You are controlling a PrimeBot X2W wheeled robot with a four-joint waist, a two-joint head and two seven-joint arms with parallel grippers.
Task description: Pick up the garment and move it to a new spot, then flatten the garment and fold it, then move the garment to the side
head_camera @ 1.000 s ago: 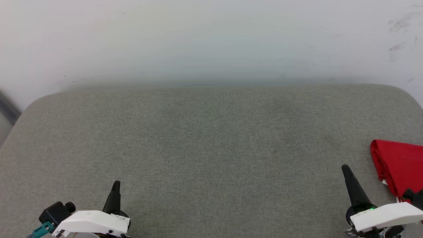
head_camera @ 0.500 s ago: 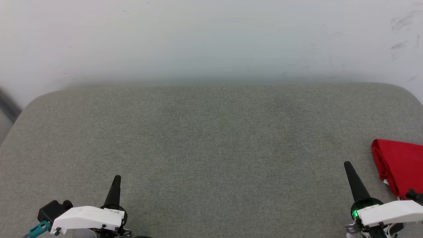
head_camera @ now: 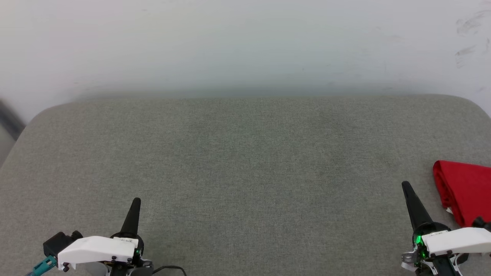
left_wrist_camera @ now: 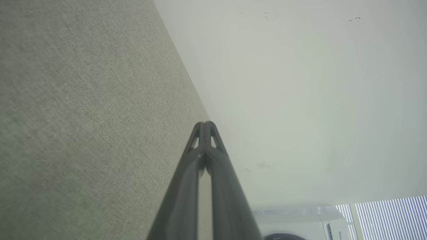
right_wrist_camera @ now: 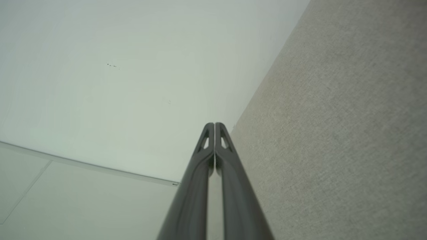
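Near edge, head view: my left gripper (head_camera: 135, 203) sits low on my left and my right gripper (head_camera: 406, 188) low on my right. Both point away from me and are well apart.

Fingers: both pairs are pressed together and hold nothing. The left wrist view shows my two dark fingers (left_wrist_camera: 186, 186) meeting at the tip. The right wrist view shows the same (right_wrist_camera: 195, 193). No cloth is between either pair.

Under both: a grey woven padded surface (head_camera: 245, 161).

The garment (head_camera: 466, 189) is a red folded bundle at the right edge of the head view, lying on the pad. It is just beside my right gripper, on its outer side, level with the fingertip and slightly ahead. A sliver of white shows at its near left edge. Its rounded fold faces my fingers. That visible edge runs near to far. The rest runs out of view, so I cannot tell its long axis.

Key relation: the garment lies to the right of my right fingers, not ahead of them. The right arm is much nearer, and the left would have to cross the whole pad. My judgement is that any reach needs a swing outward and the fingers parted first.

Count: one garment, two grippers, two fingers each.

Far: a pale wall (head_camera: 245, 46) behind the pad.
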